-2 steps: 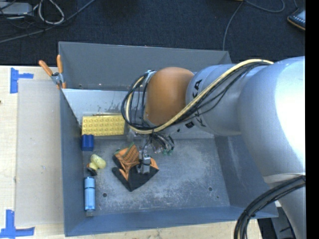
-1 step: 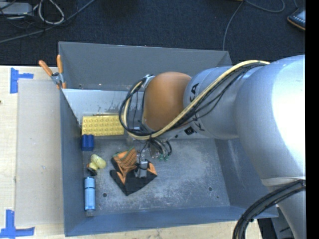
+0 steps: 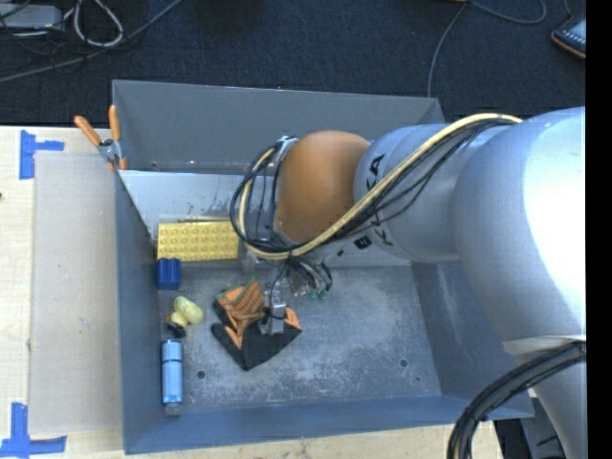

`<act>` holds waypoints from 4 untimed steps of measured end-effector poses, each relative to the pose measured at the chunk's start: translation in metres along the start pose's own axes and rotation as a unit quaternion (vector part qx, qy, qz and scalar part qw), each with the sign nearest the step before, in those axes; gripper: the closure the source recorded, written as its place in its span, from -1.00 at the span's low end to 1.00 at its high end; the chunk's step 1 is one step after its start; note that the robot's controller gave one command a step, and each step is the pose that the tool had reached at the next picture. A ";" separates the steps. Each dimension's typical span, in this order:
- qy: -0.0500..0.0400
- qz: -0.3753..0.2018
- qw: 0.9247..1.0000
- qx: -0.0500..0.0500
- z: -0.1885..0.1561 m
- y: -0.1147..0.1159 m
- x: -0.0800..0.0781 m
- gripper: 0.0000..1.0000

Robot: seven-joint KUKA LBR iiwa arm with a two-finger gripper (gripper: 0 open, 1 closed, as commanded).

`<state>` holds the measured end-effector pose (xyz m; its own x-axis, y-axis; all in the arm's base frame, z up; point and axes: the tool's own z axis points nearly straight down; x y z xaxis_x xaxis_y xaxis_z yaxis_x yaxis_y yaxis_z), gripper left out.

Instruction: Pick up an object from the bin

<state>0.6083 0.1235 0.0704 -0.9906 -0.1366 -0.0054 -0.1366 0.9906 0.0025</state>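
One dusty grey bin (image 3: 382, 338), dark floor (image 3: 287, 36) behind; gripper (image 3: 274, 317) right upon the orange-black object (image 3: 251, 348), clenched or not unclear

The grey metal bin (image 3: 382, 347) carries a yellow studded plate (image 3: 196, 240) against its back wall, a small blue block (image 3: 168, 273) just below that, a pale yellow piece (image 3: 187, 311), a blue cylinder (image 3: 171, 372) near the front-left corner, and an orange-and-black bundle (image 3: 247, 338) near the middle.
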 end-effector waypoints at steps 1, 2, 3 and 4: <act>0.000 0.025 1.000 0.000 -0.001 0.004 0.009 1.00; 0.000 0.025 1.000 0.000 -0.001 0.004 0.009 1.00; 0.003 0.026 1.000 0.000 -0.025 0.004 0.010 1.00; 0.004 0.026 1.000 0.000 -0.057 0.004 0.011 1.00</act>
